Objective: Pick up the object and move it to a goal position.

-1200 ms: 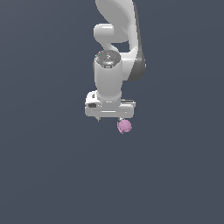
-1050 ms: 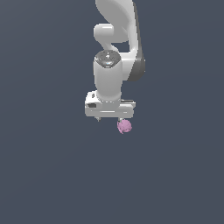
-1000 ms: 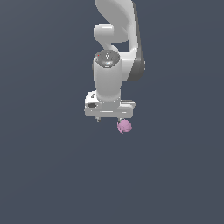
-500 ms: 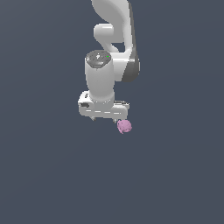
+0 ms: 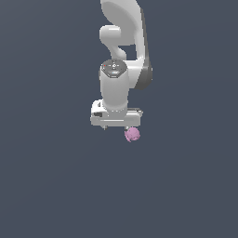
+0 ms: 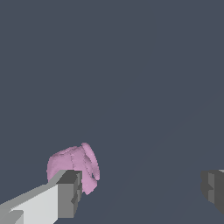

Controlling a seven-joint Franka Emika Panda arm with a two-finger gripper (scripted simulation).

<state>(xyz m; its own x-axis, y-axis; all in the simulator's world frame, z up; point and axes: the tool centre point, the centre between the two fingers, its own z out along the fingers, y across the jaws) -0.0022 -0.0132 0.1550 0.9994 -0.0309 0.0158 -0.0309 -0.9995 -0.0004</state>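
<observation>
The object [image 5: 132, 134] is a small pink-lilac lumpy blob on the dark grey floor, just below the white hand at the exterior view's right. My gripper [image 5: 116, 126] points down over it. In the wrist view the gripper [image 6: 140, 190] is open wide. One grey finger pad [image 6: 68, 194] overlaps the edge of the object [image 6: 72, 164]. The other finger [image 6: 214, 186] is far from it. The gap between the fingers is empty but for part of the object. I cannot tell if the near finger touches the object.
A plain dark grey floor [image 5: 56, 186] fills both views. The white arm [image 5: 125, 37] rises above the hand.
The hand swung toward the exterior view's left, then back, and now sits a little lower. The wrist has turned. The object has not moved.
</observation>
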